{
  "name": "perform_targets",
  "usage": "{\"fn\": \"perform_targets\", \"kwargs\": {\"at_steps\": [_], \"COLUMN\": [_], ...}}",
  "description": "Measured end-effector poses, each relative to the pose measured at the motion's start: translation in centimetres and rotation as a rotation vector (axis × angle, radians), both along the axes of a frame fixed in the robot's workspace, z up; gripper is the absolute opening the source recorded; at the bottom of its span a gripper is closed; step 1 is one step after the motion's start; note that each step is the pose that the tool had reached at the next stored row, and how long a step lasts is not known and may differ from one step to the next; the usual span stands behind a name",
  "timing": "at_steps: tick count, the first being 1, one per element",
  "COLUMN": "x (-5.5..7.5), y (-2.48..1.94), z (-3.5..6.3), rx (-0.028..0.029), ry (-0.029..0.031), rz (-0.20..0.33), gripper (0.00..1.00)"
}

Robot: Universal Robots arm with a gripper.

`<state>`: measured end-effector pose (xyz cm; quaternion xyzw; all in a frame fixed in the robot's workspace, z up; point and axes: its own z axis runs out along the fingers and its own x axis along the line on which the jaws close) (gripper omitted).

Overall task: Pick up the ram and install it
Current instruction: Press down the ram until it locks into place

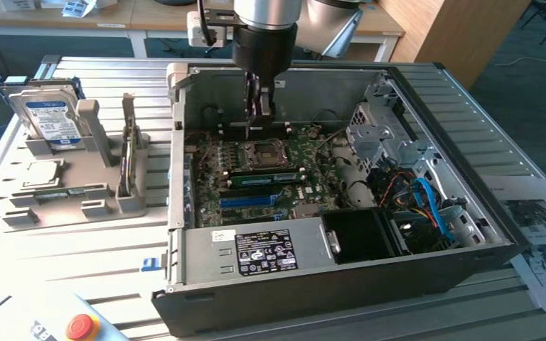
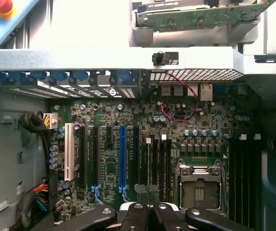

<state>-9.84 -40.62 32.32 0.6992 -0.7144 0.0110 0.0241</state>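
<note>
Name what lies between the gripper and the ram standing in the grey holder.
In the exterior view, the computer case's upright side wall and a strip of slatted table separate the shut gripper from the ram.

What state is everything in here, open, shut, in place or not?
Computer case: side panel off, inside exposed.
Processor socket: empty, its frame in place.
Gripper: shut, above the motherboard near the socket.
Ram: standing on edge in the grey holder, outside the case.
Hard drive: upright in the holder.
Red button: whether pressed, cannot tell.
</note>
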Motion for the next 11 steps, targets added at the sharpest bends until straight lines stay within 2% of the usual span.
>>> {"fn": "perform_targets", "kwargs": {"at_steps": [6,11], "x": [0.1,1.3], "y": [0.00,-0.01], "z": [0.03,0.01], "rx": [-0.0007,-0.0003], "ry": [0.0003,0.0014], "rz": [0.000,0.000], "gripper": [0.10,0.10]}}
